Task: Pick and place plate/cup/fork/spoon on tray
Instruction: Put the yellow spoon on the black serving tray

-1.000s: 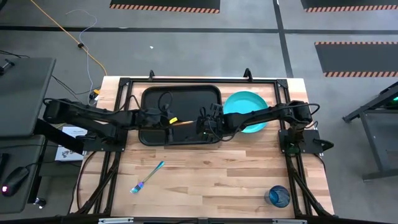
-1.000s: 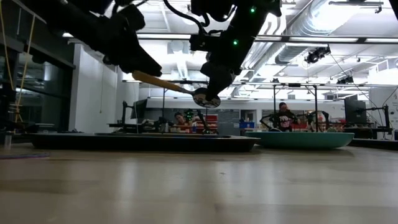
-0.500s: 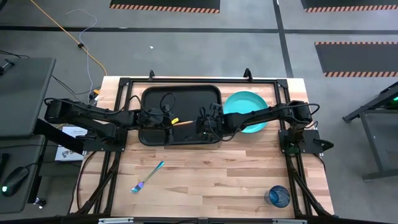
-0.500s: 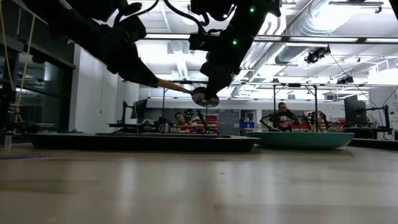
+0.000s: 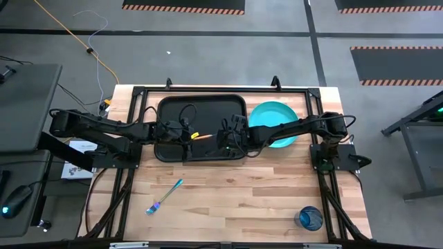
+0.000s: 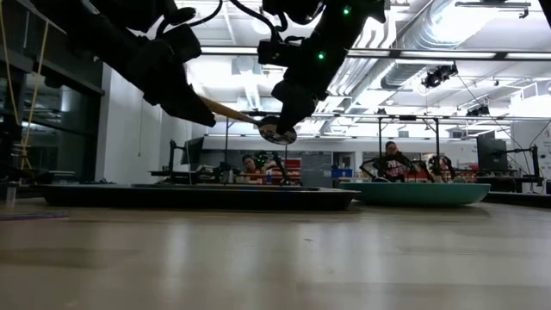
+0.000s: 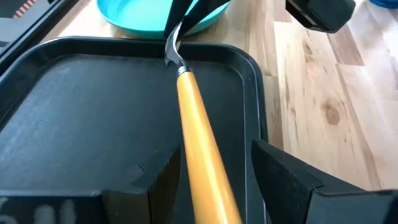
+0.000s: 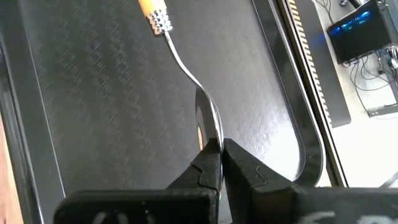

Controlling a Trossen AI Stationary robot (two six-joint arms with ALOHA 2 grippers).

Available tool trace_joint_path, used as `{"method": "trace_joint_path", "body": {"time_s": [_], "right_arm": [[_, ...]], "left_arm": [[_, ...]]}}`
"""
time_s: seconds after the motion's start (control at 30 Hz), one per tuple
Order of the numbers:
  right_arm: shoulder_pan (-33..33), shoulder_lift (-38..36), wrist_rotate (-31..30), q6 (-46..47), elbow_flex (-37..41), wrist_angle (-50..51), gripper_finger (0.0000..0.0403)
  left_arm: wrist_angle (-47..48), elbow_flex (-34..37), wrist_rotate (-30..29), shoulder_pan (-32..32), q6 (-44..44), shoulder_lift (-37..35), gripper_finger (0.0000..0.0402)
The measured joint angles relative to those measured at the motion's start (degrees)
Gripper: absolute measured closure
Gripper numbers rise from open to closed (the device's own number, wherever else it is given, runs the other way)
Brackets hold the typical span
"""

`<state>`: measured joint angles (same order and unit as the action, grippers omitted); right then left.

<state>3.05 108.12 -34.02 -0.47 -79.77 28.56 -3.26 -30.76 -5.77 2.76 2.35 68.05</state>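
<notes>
From the overhead camera both dark arms meet over the big black rectangular tray with the raised rim (image 5: 201, 104). Between them hangs the little orange-handled spoon with the silver bowl (image 5: 202, 136), up in the air over the tray and not lying in it. The round turquoise plastic plate (image 5: 275, 112) sits just beside the tray on the table, the teal-handled fork with the purplish head (image 5: 165, 196) lies well apart on the bare wood, and the translucent dark-blue cup (image 5: 309, 218) stands near the front corner — none of those three are on the tray yet.

The table-level view gives what the top-down can't: the spoon's height. It's clearly above the tray rim, handle tilted up toward the left gripper (image 6: 202, 110), bowl pinched in the right gripper (image 6: 277, 129).

Left wrist view: the left fingers stand apart either side of the orange handle (image 7: 202, 149), with visible gaps, so I'd call that open around it rather than clamped.

Right wrist view: the right gripper (image 8: 221, 158) is closed tight on the edge of the shiny bowl — only this angle shows how thin that bite is.

My guess on handling: light, stiff, and slick at the metal end, so it could swivel or slip there. The plastic handle looks the better place to grab, near the middle.
</notes>
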Motion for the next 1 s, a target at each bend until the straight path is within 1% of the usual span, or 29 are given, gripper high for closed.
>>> {"method": "trace_joint_path", "body": {"time_s": [0.1, 0.27, 0.53, 0.77, 0.87, 1.0], "right_arm": [[0.00, 0.00, 0.37, 0.00, 0.00, 0.02, 0.0403], [0.00, 0.00, 3.91, 0.19, 0.00, 0.48, 0.0403], [-0.06, 0.00, 6.58, 3.28, 0.00, 3.21, 0.0403], [-0.15, 0.00, 7.78, 3.48, 0.00, 3.23, 0.0403], [-0.15, 0.00, 8.11, 3.48, 0.00, 3.19, 0.0403], [-0.15, 0.00, 9.23, 3.26, 0.00, 2.84, 0.0403]], "left_arm": [[-0.01, -0.01, 0.47, -0.02, 0.00, 0.00, 0.0214], [0.28, -0.53, 0.54, -0.02, 0.00, -0.45, 0.0214], [-0.53, -1.57, 0.66, -0.97, -0.04, -1.75, 0.0214], [-7.38, -1.57, 0.62, -2.55, -1.76, -1.84, 0.0214], [-7.93, -1.54, -1.53, -2.58, -2.20, -1.84, 0.0214], [-14.93, 2.08, -3.80, -2.37, -4.34, -1.26, 0.0229]]}}
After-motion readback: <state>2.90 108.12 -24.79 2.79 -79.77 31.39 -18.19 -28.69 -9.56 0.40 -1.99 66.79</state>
